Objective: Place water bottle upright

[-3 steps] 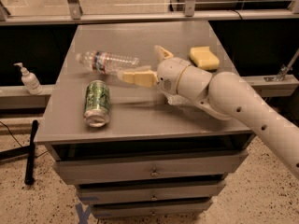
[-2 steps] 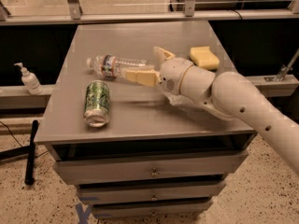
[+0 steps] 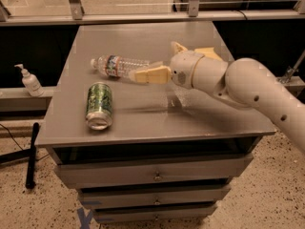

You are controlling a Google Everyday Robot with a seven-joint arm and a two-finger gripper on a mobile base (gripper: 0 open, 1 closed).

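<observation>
Backing away from bottle [image 3: 119, 66] lying sideways on table [image 3: 143, 120] behind can [image 3: 99, 105] | holding gripper [image 3: 153, 61] spread wide at base end, not clamping | next: likely needing firm pinch, then tipping cap upward

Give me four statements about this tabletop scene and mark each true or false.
1. The water bottle is on its side, not upright. True.
2. The green can stands upright. False: it lies on its side on the table, nearer the front edge than the bottle.
3. The gripper is at the bottle's base end, away from the white cap. True.
4. The pump dispenser sits on the table next to the can. False: it stands off the table, on a ledge to the left in the picture.
</observation>
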